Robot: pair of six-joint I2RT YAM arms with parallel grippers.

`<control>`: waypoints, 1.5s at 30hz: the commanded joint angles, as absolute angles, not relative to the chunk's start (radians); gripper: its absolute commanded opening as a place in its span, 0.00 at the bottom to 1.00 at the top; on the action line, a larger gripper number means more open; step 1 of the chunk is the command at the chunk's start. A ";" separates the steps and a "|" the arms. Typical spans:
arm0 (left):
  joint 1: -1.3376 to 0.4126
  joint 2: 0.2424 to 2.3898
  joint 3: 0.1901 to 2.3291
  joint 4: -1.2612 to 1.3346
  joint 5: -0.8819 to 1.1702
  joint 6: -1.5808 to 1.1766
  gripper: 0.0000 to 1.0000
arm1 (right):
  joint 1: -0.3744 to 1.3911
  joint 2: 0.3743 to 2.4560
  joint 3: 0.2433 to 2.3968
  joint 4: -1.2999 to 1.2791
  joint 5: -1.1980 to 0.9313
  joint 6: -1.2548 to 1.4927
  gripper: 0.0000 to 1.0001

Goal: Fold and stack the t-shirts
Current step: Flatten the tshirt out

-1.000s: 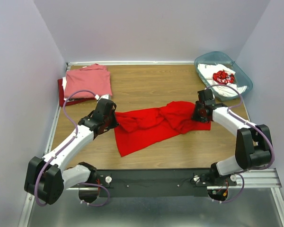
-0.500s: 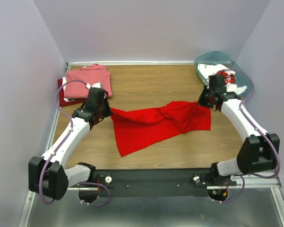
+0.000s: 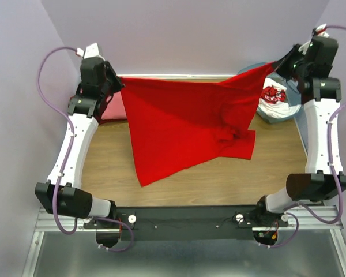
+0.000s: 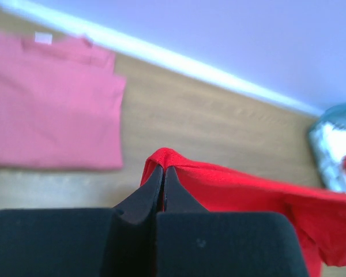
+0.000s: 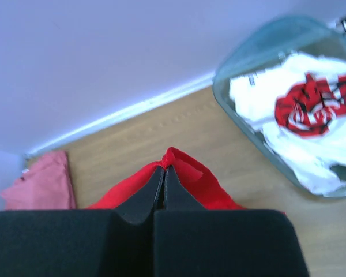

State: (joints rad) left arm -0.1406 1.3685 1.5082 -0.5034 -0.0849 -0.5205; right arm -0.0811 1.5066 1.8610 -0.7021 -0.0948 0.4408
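Top external, left arm, right arm raised, red t-shirt between jaws

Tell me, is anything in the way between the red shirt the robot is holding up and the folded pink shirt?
Nothing visible. The red shirt hangs stretched out, both pairs of jaws shut on its top edge. In the top view it partly hides the pink shirt at far left.

We see a wooden table boxed in by plain pale lilac walls, a back wall and a left wall. A white strip runs where table meets back wall. Along the near edge we find a black bar above grey metal sheet. Light is soft and even.
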 commanded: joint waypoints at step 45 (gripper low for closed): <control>-0.126 1.267 1.683 -0.394 -0.038 -0.410 0.00 | -0.101 1.603 2.141 -0.503 -0.149 0.411 0.01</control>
